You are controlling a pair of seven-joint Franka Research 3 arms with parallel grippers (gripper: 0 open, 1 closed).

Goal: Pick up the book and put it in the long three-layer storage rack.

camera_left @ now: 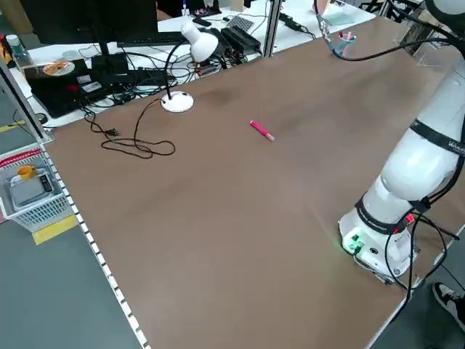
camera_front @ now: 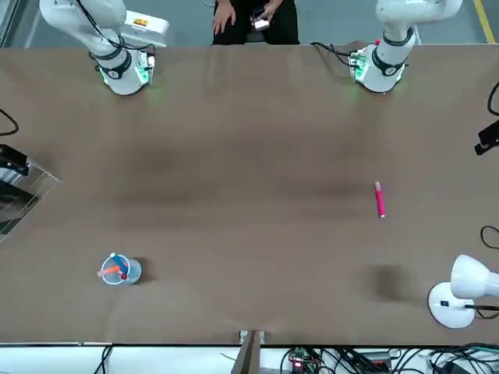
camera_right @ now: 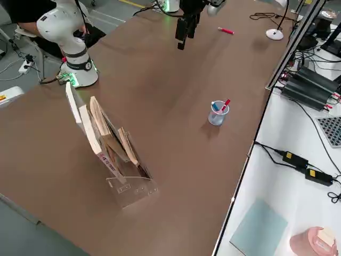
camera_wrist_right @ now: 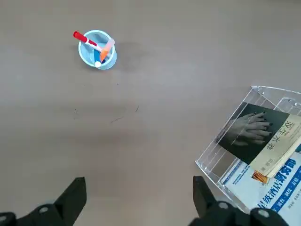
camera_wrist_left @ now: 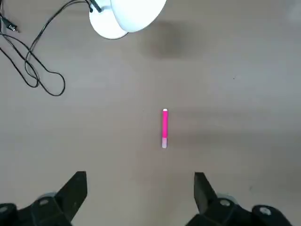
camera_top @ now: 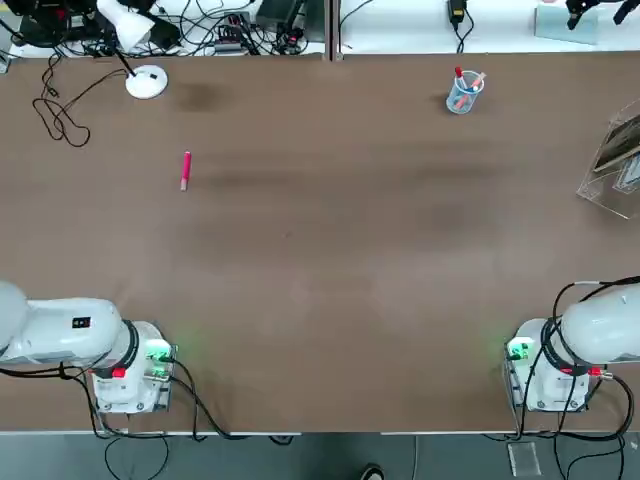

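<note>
The book, dark grey with a pale hand picture and a tan strip, rests inside the long three-layer storage rack, a clear acrylic stand at the table's right edge. A blue and white book sits in the tier beside it. My right gripper hangs open high above the table, short of the rack, holding nothing. Open and empty as well, my left gripper hovers above the left half of the table, near a pink pen.
A clear cup of pens stands at the back right. The pink pen lies at mid left. A white desk lamp and its looped cable occupy the back left corner. A person sits behind the arms' bases.
</note>
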